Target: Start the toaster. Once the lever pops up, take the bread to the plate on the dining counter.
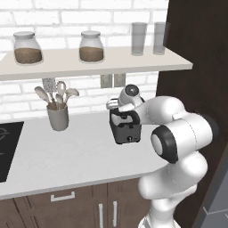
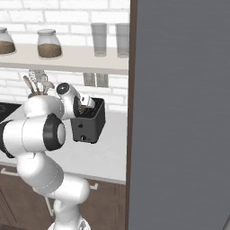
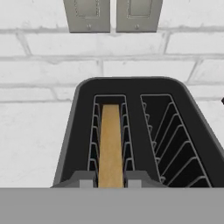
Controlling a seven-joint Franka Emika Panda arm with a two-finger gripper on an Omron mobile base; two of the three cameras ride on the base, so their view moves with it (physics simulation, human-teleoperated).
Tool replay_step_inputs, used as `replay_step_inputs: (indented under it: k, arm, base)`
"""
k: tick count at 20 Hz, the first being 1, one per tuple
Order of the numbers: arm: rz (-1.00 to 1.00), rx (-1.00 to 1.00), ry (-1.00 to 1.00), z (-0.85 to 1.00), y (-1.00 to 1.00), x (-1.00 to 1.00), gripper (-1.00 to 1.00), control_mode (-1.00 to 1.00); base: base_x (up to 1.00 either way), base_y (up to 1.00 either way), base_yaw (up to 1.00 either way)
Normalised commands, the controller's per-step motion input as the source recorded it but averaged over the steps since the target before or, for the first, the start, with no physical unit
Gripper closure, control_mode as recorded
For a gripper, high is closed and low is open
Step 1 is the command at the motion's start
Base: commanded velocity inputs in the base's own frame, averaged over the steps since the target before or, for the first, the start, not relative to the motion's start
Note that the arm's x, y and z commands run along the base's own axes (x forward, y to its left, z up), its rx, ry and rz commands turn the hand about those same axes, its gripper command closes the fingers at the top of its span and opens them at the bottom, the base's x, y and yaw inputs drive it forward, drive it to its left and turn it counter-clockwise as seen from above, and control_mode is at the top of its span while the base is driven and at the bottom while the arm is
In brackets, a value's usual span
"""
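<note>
The dark grey toaster stands on the grey worktop by the brick wall. A golden-brown bread slice sits edge-up in its left slot; the right slot holds nothing. My gripper reaches down onto the toaster's top. Its two fingertips sit close against either face of the bread at the near end of the slot. The plate and the dining counter are out of view.
A grey utensil holder with spoons stands left of the toaster, and a black cooktop lies further left. A shelf with jars and glasses hangs overhead. A tall dark cabinet rises right beside the toaster. Wall outlets sit behind.
</note>
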Motion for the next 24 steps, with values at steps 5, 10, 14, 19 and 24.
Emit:
replay_step_inputs:
  k: [5,10,14,19,24]
  arm:
    - [0.00,0.00,-0.11,0.00,0.00,-0.32,1.00,-1.00]
    - [0.00,0.00,-0.20,0.19,0.00,-0.20,1.00,-1.00]
    - [0.00,0.00,-0.25,0.38,0.00,-0.11,1.00,-1.00]
    - [0.00,0.00,-0.23,0.40,0.00,-0.18,1.00,-1.00]
    - [0.00,0.00,-0.13,0.26,0.00,-0.34,1.00,-1.00]
  base:
    - [0.00,0.00,0.00]
    - [0.00,0.00,0.00]
    - [0.00,0.00,0.00]
    - [0.00,0.00,0.00]
    - [0.00,0.00,0.00]
